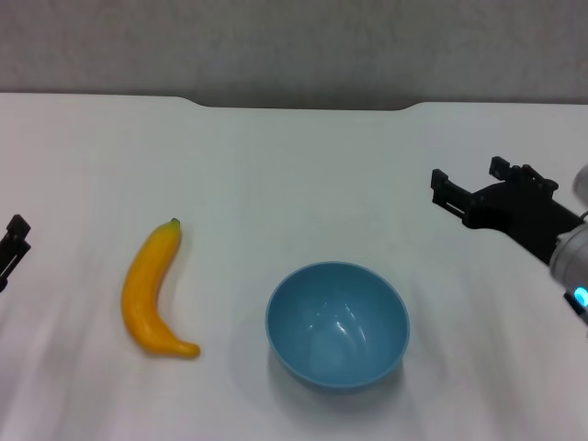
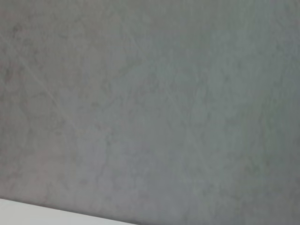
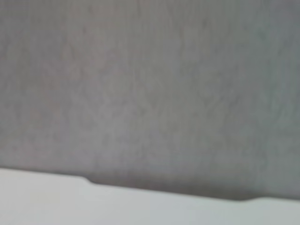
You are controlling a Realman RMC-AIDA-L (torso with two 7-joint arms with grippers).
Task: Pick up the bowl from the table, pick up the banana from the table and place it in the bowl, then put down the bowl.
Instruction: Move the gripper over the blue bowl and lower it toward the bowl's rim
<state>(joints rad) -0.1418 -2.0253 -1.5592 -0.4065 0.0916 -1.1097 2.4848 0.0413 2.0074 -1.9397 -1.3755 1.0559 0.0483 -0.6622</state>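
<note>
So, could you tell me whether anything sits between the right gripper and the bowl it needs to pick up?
Nothing visible does. The right gripper hangs open over the table, off to the bowl's right and farther back, with only bare white tabletop between them. The banana lies on the bowl's other side.

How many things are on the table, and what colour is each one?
Yellow-orange: 1, the banana
Light blue: 1, the bowl
Total: 2 things on the white table
</note>
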